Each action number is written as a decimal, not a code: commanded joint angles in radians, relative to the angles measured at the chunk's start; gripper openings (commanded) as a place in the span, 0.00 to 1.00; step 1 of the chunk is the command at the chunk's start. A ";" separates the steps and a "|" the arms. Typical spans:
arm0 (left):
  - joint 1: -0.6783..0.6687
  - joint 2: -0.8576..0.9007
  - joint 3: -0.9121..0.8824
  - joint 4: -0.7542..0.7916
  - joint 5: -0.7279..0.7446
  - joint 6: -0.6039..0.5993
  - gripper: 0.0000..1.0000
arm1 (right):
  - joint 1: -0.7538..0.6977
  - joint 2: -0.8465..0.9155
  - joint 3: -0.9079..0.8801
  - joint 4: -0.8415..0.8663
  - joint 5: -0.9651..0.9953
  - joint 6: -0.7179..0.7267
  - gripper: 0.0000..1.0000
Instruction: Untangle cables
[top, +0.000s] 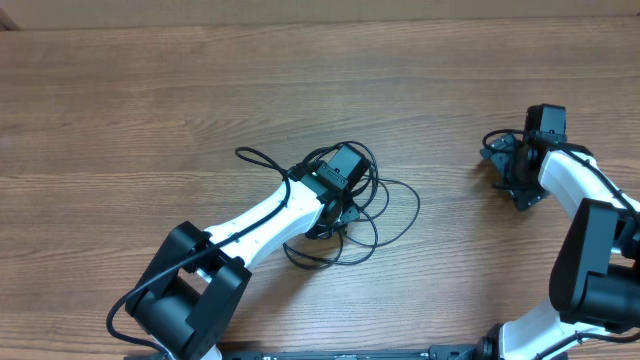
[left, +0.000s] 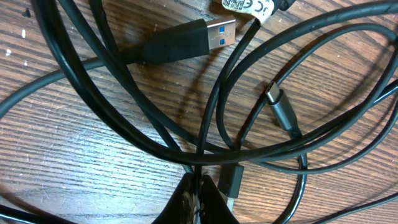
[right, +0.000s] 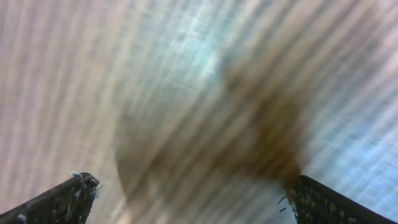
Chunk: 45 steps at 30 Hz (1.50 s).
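The cables (top: 416, 205) lie in a loose black tangle of loops on the wooden table (top: 150, 90), near the centre. My left gripper (top: 336, 212) sits low in the tangle. In the left wrist view the left gripper (left: 198, 190) is shut on one thin black cable (left: 200, 163) that runs up from between the fingertips. Around it lie crossing cords, a USB-A plug (left: 186, 38), a grey USB-C plug (left: 281, 107) and a small black plug (left: 231, 179). My right gripper (top: 507, 168) is far to the right, away from the cables. The right gripper (right: 189, 186) stands open over blurred bare wood.
The left arm (top: 250, 225) reaches diagonally from the bottom left. At the right edge stands the right arm (top: 590, 200). A white label (left: 249, 6) is on one cord at the top of the left wrist view.
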 joint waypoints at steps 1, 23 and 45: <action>-0.008 0.011 -0.010 -0.006 -0.014 0.020 0.04 | -0.003 0.013 -0.026 0.037 -0.064 0.002 1.00; -0.008 0.011 -0.010 -0.002 -0.014 0.019 0.09 | 0.116 0.013 -0.082 -0.358 -0.457 -0.365 0.27; -0.008 0.011 -0.010 -0.003 -0.040 0.020 0.27 | 0.358 0.013 -0.143 -0.236 -0.517 -0.249 0.37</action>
